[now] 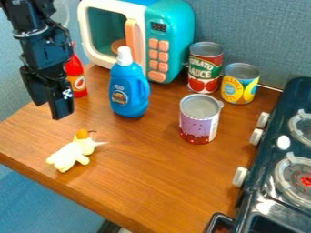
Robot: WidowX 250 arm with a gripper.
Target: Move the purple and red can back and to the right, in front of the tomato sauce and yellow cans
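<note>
My gripper (50, 108) hangs at the upper left above the wooden counter, its two fingers apart and nothing between them. The red bottle (75, 75) stands just behind and to the right of it. Below the gripper in the view, a pale yellow plush toy (72, 153) with an orange top lies near the counter's left front edge. A blue bottle (128, 86) with a white cap stands upright to the gripper's right. Farther right is a closed purple-labelled can (199, 123). Behind it stand a tomato sauce can (205, 68) and a yellow-and-blue can (240, 85).
A teal and white toy microwave (169, 27) with an orange handle stands at the back against the blue-grey wall. The dark toy stove (291, 107) with knobs and burners borders the right side. The wooden counter (146, 182) ends in a slanting edge at the lower left.
</note>
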